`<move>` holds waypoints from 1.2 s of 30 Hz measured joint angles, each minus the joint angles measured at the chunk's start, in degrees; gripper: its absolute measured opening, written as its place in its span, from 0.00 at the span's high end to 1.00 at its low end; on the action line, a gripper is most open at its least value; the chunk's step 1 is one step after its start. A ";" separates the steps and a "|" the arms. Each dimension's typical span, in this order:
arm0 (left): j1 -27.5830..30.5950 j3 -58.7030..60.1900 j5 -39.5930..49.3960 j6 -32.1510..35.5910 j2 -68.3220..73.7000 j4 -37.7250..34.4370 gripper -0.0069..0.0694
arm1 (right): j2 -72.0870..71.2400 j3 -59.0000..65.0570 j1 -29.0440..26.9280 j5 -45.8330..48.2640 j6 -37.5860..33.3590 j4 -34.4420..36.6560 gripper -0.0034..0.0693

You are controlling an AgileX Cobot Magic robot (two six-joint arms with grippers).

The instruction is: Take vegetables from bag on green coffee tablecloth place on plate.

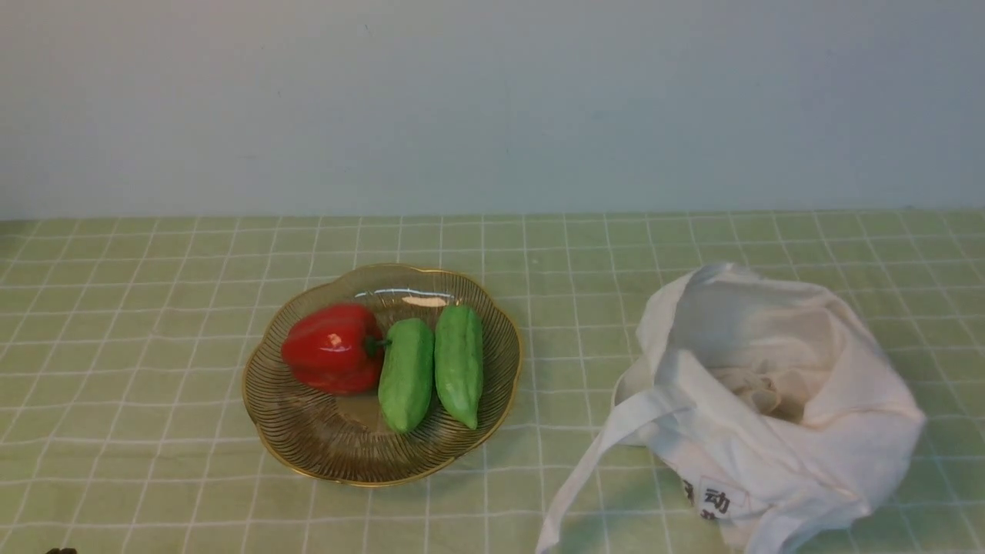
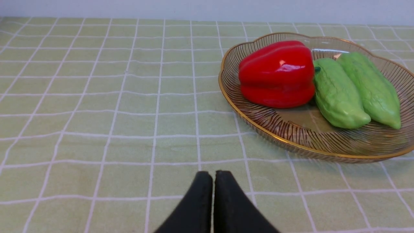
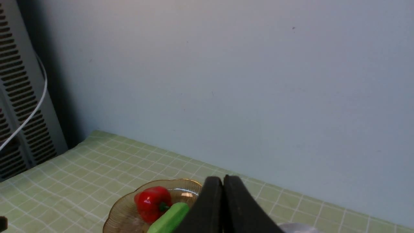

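Pepper (image 1: 332,348): red and glossy, lying on its side in the left half of the plate, its green stem pointing at the nearer gourd and touching it.
Plate (image 1: 362,482): ribbed glass dish with a gold rim, standing on the green checked tablecloth (image 1: 154,323).
Gourds (image 1: 406,375): two bumpy green ones, side by side in the right half of the plate, touching each other.
Bag (image 1: 777,415): white cloth, slumped to the right of the plate and apart from it, with its mouth gaping upward. Only folds of cloth show inside; the bottom is hidden.
Strap (image 1: 592,469): a flat handle trailing from the bag across the cloth, right of the plate and nearer the robot.
Left gripper (image 2: 213,173): low over the cloth, left of the plate and nearer the robot, fingers pressed together on nothing.
Right gripper (image 3: 223,179): raised high on the bag side of the plate, fingers together and empty.
Handling: the pepper looks like hollow plastic, so probably light, stiff and slick. Take hold across the broad lobed body, not the short stem. The glass plate looks fragile, so set things down gently.
Progress: three vegetables sit on the plate and none shows in the bag, so the job looks finished or nearly so.
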 joint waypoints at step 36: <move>0.00 0.00 0.00 0.00 0.00 0.00 0.92 | -10.75 16.95 -0.98 -16.10 -16.02 13.85 0.97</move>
